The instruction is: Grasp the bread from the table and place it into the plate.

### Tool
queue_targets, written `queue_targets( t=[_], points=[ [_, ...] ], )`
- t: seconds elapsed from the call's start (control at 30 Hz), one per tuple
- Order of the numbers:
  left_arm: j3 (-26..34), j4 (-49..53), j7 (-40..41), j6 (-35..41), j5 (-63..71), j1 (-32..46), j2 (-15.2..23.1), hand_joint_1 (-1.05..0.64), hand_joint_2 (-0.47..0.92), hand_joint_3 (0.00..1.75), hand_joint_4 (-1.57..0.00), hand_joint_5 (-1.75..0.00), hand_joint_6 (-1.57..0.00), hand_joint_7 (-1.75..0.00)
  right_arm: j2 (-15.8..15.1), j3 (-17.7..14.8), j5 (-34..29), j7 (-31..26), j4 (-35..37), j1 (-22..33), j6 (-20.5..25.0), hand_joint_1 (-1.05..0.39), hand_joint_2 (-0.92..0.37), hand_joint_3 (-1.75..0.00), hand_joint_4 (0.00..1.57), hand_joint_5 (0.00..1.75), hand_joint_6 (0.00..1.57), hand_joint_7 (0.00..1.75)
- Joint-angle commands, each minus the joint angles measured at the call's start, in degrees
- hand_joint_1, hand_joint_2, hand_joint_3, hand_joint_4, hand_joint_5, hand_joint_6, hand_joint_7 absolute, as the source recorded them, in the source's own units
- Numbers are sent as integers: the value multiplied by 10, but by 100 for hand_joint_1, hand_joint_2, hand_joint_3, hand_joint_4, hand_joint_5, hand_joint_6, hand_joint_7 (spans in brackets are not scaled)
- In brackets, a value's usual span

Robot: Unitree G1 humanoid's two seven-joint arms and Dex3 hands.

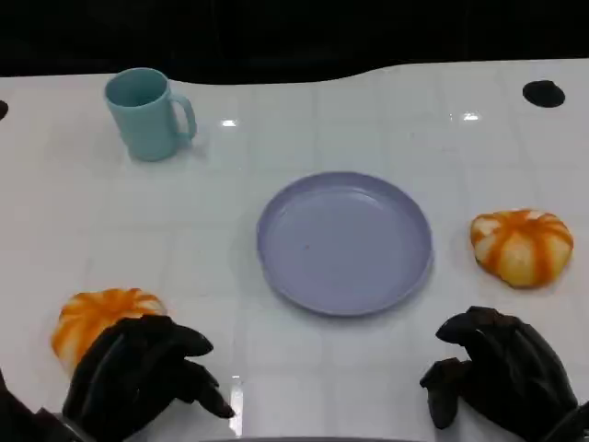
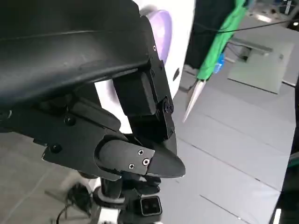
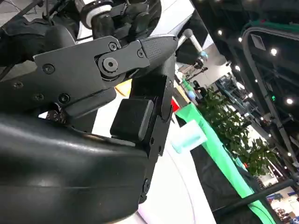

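Note:
Two round orange-and-white striped breads lie on the white table. One bread (image 1: 97,316) is at the near left, and my left hand (image 1: 138,373) hovers over its near side with loosely bent fingers and nothing gripped. The other bread (image 1: 522,246) lies to the right of the lilac plate (image 1: 345,241), which is bare in the middle of the table. My right hand (image 1: 502,373) rests at the near right, well short of that bread, holding nothing. The left wrist view shows the left hand (image 2: 117,116) and the plate's edge (image 2: 161,28).
A teal mug (image 1: 147,112) stands at the far left, and the right wrist view catches the mug (image 3: 189,135) past the right hand (image 3: 93,93). A small black spot (image 1: 543,93) marks the far right of the table. The table's far edge meets a dark background.

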Motion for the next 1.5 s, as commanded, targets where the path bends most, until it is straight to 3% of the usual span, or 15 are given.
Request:
queue_targets(
  t=[0.03,0.2,0.4,0.6,0.9,0.93,1.0,1.07,1.17,1.3,1.5],
  points=[
    [-4,-7,-9,-38,15,13,25,-67,89,7,-151,-14,-135,-1,-3,-1,0,-1,-1,4,-5,-75,-92,-3,149,86,157,34],
    [-22,-49,29,-98,68,27,49,-75,90,3,-149,-10,-123,0,-3,-2,3,7,6,2,-2,-75,-92,-2,148,86,157,34],
    [-42,-84,71,-162,126,39,72,-58,83,0,-137,-3,-106,0,-4,-5,6,11,15,-3,-1,-74,-92,-2,149,83,157,32],
    [-60,-119,121,-206,180,54,98,-54,78,0,-126,0,-86,0,-3,-5,3,7,12,-3,-1,-75,-92,-2,150,83,157,34],
    [-80,-172,209,-251,293,73,147,-64,78,0,-107,0,-62,0,-1,0,-2,-6,-2,1,-1,-76,-92,-1,150,85,157,36],
    [-82,-183,222,-253,312,77,154,-67,79,1,-95,0,-53,0,-1,1,-3,-8,-4,2,-2,-76,-92,-1,150,85,157,37],
    [-85,-211,256,-255,366,84,170,-69,79,1,-89,0,-47,0,0,2,-2,-9,-6,3,-2,-76,-92,-2,150,85,157,37],
    [-87,-238,288,-248,417,92,184,-77,82,1,-73,0,-33,0,0,2,1,-8,-7,4,-1,-75,-92,-1,150,85,157,36],
    [-94,-251,308,-240,434,97,191,-79,83,1,-69,0,-29,0,0,2,1,-8,-8,4,0,-75,-92,-1,149,85,157,35],
    [-96,-317,388,-226,589,105,217,-85,84,1,-55,0,-17,0,-2,2,1,-11,-11,5,4,-75,-92,-2,149,85,157,34],
    [-117,-371,466,-168,731,119,224,-93,84,0,-44,0,-3,0,-2,3,2,-13,-14,5,8,-74,-92,-2,148,86,157,34]
  ],
)
